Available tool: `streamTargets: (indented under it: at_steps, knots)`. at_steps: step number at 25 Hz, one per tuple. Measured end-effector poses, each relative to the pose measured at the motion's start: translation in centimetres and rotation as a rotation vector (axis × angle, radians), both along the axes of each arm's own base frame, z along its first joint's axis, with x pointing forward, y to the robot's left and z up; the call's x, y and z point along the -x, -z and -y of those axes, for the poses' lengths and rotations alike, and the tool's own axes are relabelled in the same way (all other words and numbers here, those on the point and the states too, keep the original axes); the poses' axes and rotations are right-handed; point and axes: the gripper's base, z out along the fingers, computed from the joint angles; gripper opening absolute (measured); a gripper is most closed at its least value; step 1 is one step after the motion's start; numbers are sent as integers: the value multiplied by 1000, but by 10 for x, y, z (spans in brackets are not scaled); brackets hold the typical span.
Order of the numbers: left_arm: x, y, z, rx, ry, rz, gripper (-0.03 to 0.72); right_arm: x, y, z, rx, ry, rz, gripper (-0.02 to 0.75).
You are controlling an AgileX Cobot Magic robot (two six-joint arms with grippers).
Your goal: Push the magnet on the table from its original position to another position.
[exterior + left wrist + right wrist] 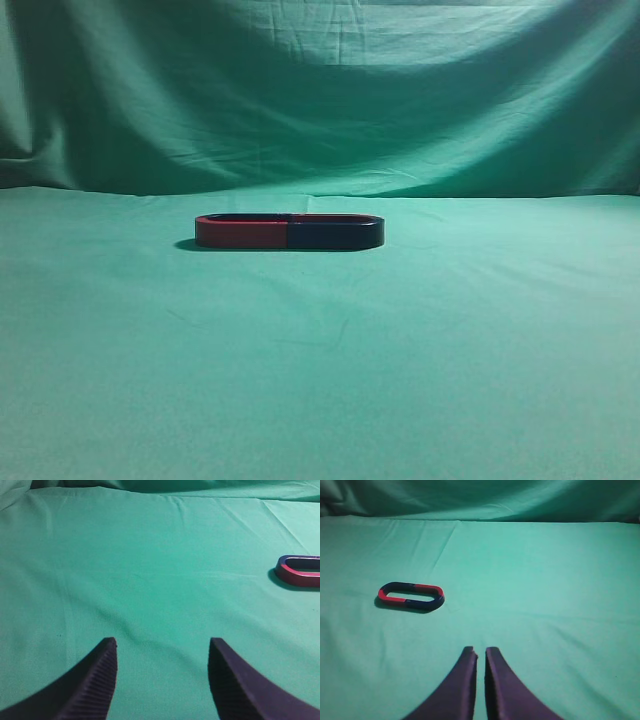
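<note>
The magnet (289, 232) is a flat oval ring, half red and half dark blue, lying on the green cloth in the middle of the exterior view. Its red end shows at the right edge of the left wrist view (300, 571). It lies whole at the left of the right wrist view (411, 596). My left gripper (162, 647) is open and empty, well to the left of the magnet. My right gripper (480, 652) is shut with only a thin gap, empty, nearer the camera than the magnet and to its right. Neither gripper shows in the exterior view.
A green cloth (450, 340) covers the table and rises as a creased backdrop (330, 90) behind it. Nothing else lies on the cloth.
</note>
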Motion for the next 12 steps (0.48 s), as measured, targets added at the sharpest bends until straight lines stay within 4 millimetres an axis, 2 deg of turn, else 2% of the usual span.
streamTargets:
  at_steps: [8, 12]
  knots:
    - [0, 0, 0, 0, 0, 0, 372, -5, 2, -2, -5, -9, 55, 469]
    - [0, 0, 0, 0, 0, 0, 372, -12, 27, -6, 3, -31, 142, 469]
